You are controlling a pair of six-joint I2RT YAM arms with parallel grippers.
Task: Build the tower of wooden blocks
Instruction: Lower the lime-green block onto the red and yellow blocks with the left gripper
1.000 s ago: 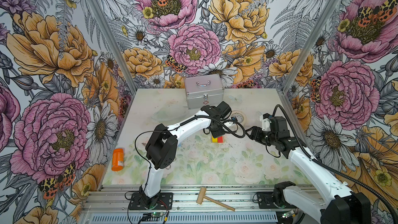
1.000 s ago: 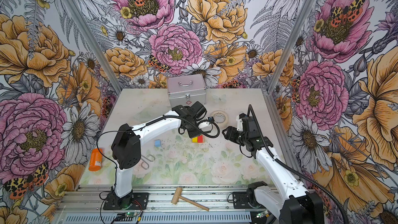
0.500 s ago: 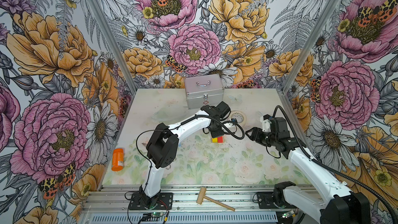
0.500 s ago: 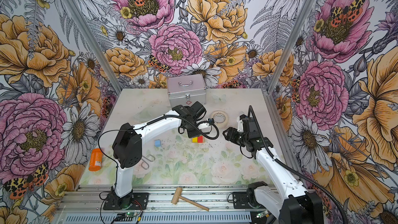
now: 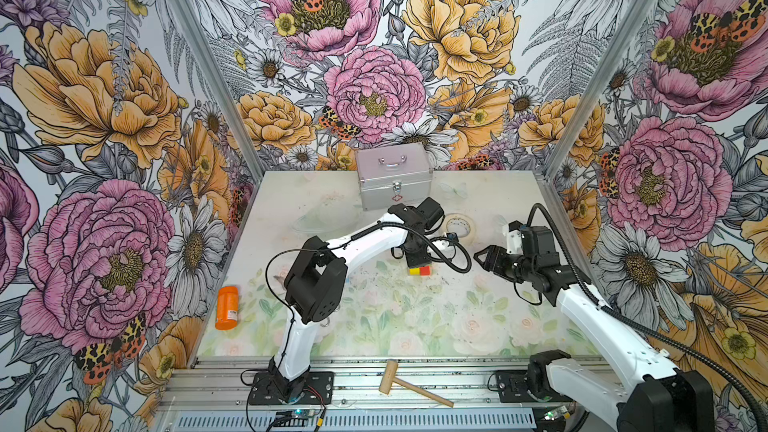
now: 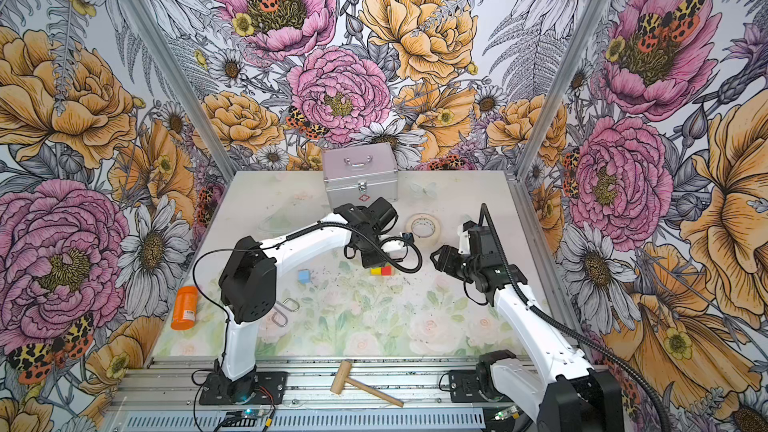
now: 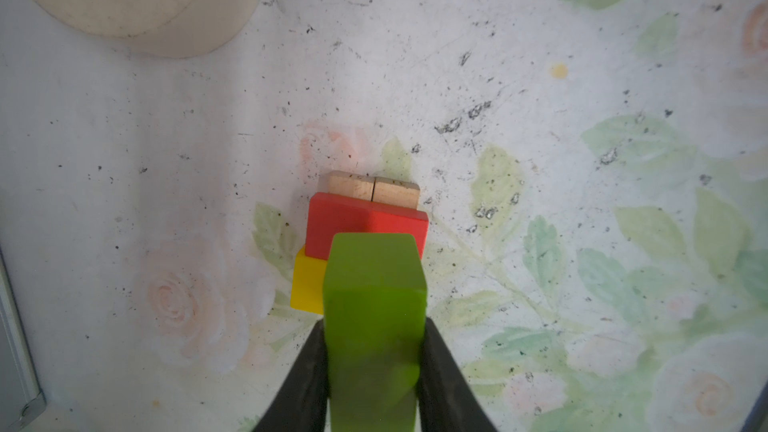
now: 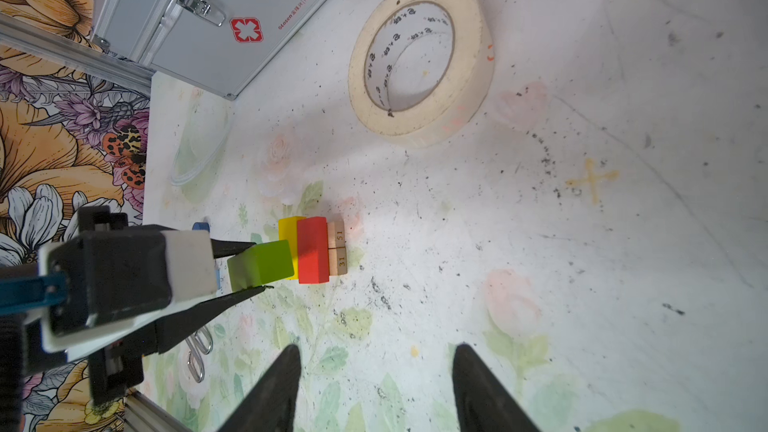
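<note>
The tower stands mid-table: two tan bars [image 7: 374,191] side by side, with a red bar [image 7: 357,222] and a yellow bar [image 7: 307,280] lying across them. Both top views show it as a small red and yellow stack [image 5: 419,271]. My left gripper [image 7: 374,326] is shut on a green bar [image 7: 374,305], held directly over the red and yellow bars; I cannot tell whether it touches them. A light blue cube [image 6: 304,276] lies alone to the left of the stack. My right gripper [image 8: 376,347] hovers open and empty to the right of the stack [image 8: 311,251].
A silver case [image 5: 395,178] stands at the back, with a tape roll [image 5: 459,226] in front of it to the right. An orange bottle [image 5: 227,307] lies at the left edge. Metal scissors [image 6: 284,311] lie near the left arm. A wooden mallet [image 5: 411,384] rests on the front rail.
The left arm has lowered slightly toward the stack, still gripping the green bar. The right arm has not moved.
</note>
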